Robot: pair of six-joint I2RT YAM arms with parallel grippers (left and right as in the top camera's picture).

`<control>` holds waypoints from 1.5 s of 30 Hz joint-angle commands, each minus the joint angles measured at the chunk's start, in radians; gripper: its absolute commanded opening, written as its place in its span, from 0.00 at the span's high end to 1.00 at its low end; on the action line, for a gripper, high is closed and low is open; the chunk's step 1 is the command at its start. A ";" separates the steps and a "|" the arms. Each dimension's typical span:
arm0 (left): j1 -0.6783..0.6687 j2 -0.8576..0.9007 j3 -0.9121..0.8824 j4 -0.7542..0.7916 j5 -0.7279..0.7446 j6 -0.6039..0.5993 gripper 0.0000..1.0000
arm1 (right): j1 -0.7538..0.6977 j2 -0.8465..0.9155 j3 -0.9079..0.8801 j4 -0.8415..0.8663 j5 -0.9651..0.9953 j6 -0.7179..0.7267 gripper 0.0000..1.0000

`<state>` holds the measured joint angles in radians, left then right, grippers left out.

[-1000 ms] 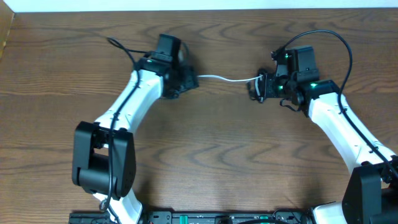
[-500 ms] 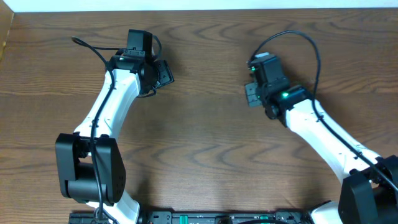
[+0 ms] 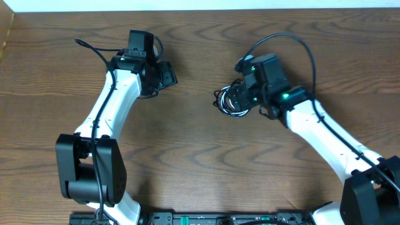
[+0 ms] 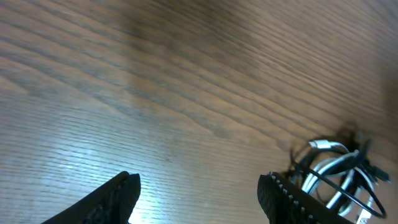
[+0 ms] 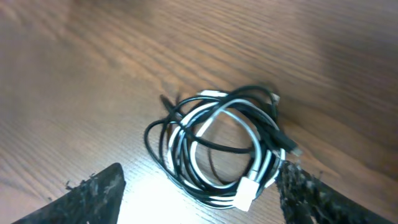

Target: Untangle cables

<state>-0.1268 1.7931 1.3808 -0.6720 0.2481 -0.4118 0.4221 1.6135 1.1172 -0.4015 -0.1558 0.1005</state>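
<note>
The cables point(image 3: 230, 101) lie in one loose coil on the table point(image 3: 200, 169), just off the right gripper point(image 5: 200, 177) at its 9 o'clock in the overhead view. In the right wrist view the coil sits at 12 o'clock from the gap between the fingers, which are spread wide and hold nothing. The white cable point(image 5: 214, 118) loops through the rings of the black cable point(image 5: 149, 140). The bundle is nearly round, stretched slightly from 10 to 4 o'clock. The left gripper point(image 4: 199, 183), also spread and empty, sits well apart, with the coil at its 4 o'clock. The right arm is much nearer, so the first pick probably falls to it.
</note>
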 commanded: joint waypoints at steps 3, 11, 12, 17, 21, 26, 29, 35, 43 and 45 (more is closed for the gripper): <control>-0.056 -0.006 0.011 0.008 0.059 0.023 0.34 | -0.106 0.010 0.009 0.009 -0.045 0.151 0.30; -0.232 0.039 0.011 0.192 0.058 0.104 0.28 | -0.233 0.010 0.009 0.005 -0.055 0.183 0.31; -0.249 0.044 0.011 0.214 0.059 0.137 0.27 | -0.246 0.010 0.009 0.005 -0.064 0.178 0.31; -0.327 0.081 0.011 0.272 0.101 0.384 0.24 | -0.307 0.010 0.009 0.004 -0.152 0.107 0.30; -0.351 0.111 0.011 0.251 0.150 0.545 0.24 | -0.335 0.010 0.009 -0.011 -0.166 0.100 0.29; -0.352 0.129 0.011 0.252 0.163 0.668 0.24 | -0.336 0.010 0.008 -0.028 -0.166 0.100 0.28; -0.352 0.148 0.011 0.262 0.164 0.757 0.24 | -0.336 0.010 0.008 -0.031 -0.166 0.100 0.28; -0.352 0.197 0.011 0.283 0.163 0.888 0.24 | -0.336 0.010 0.008 -0.031 -0.165 0.100 0.28; -0.352 0.246 0.011 0.422 0.159 0.890 0.88 | -0.336 0.010 0.008 -0.030 -0.165 0.100 0.28; -0.351 0.240 0.011 0.465 0.159 0.845 0.93 | -0.336 0.010 0.008 -0.031 -0.166 0.100 0.27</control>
<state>-0.4820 2.0369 1.3811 -0.2386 0.3946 0.4492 0.0868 1.6150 1.1172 -0.4305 -0.3107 0.2157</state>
